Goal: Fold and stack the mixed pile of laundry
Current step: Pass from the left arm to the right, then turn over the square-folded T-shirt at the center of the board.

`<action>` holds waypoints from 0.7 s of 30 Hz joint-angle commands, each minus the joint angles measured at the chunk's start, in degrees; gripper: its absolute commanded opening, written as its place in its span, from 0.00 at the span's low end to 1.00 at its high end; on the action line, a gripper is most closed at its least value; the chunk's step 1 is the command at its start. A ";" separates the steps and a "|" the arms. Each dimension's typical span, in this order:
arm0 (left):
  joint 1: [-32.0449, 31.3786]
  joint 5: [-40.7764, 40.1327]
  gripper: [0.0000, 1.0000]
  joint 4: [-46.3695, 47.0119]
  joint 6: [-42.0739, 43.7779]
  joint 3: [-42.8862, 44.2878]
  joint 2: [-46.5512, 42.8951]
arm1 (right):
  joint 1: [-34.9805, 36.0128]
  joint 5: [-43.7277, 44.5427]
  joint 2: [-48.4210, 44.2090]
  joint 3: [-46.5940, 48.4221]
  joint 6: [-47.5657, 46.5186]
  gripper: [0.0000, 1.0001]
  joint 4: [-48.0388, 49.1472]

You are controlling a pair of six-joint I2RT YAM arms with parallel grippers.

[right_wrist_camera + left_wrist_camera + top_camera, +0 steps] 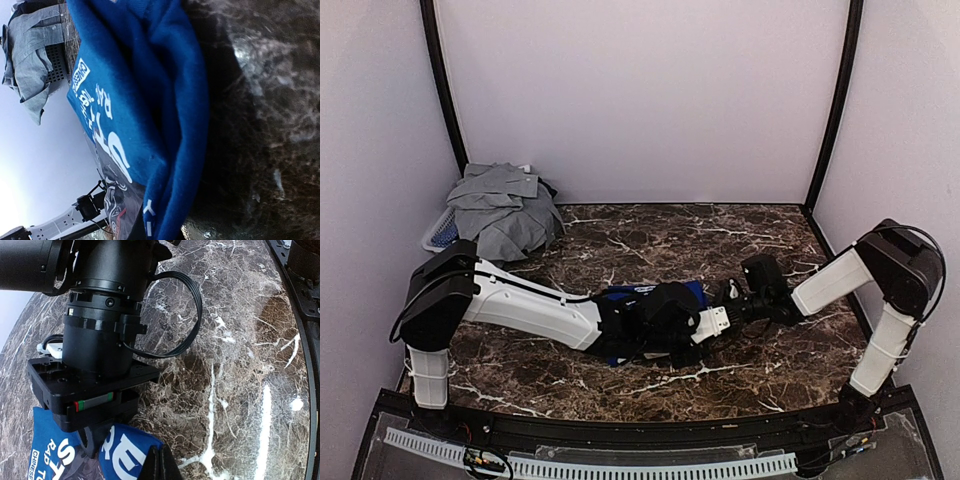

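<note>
Right up against the right wrist camera is the blue T-shirt (pixel 140 100), its soft doubled edge lying on the dark marble table (pixel 270 100) with the white print facing up. From above, it sits mid-table, mostly hidden under both arms, which meet over it. The right gripper (pixel 95 442) comes down onto the shirt's near edge, a dark finger touching the cloth, though I cannot tell whether it is pinching the cloth or only touching it. The left gripper (pixel 160 465) shows only as a dark wedge just beside the shirt, so I cannot tell how it stands. A grey shirt (pixel 505 205) lies heaped on the basket (pixel 438 235) in the far left corner, well apart.
</note>
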 commanded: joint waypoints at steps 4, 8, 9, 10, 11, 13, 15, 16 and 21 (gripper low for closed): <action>0.64 -1.67 0.34 -0.65 -3.61 0.87 -2.18 | 0.08 7.00 -3.64 5.73 -11.95 0.00 -16.90; 1.75 -3.32 0.59 -2.29 -7.18 0.26 -3.26 | -0.24 14.68 -7.16 9.17 -20.45 0.00 -31.20; 2.00 -3.49 0.61 -2.27 -7.65 -0.10 -4.05 | -0.43 16.62 -7.94 9.81 -22.16 0.00 -34.08; 2.49 -3.57 0.64 -2.19 -8.58 -1.10 -4.50 | -0.57 18.23 -8.43 10.49 -24.10 0.00 -36.60; 2.76 -3.42 0.65 -1.87 -9.47 -1.71 -5.35 | -0.73 19.55 -8.88 10.97 -25.59 0.00 -38.72; 3.58 -2.91 0.67 -1.48 -10.66 -3.17 -6.42 | -1.32 20.01 -9.56 11.05 -28.15 0.00 -40.26; 4.14 -3.23 0.68 -1.13 -11.40 -4.51 -7.34 | -1.79 20.33 -9.74 11.56 -29.49 0.00 -42.12; 4.39 -3.49 0.68 -0.97 -11.65 -5.43 -8.10 | -1.85 21.01 -10.15 12.13 -30.62 0.00 -43.96; 6.11 -3.58 0.69 0.83 -14.00 -9.60 -11.50 | -2.57 26.89 -14.77 16.72 -35.09 0.00 -54.28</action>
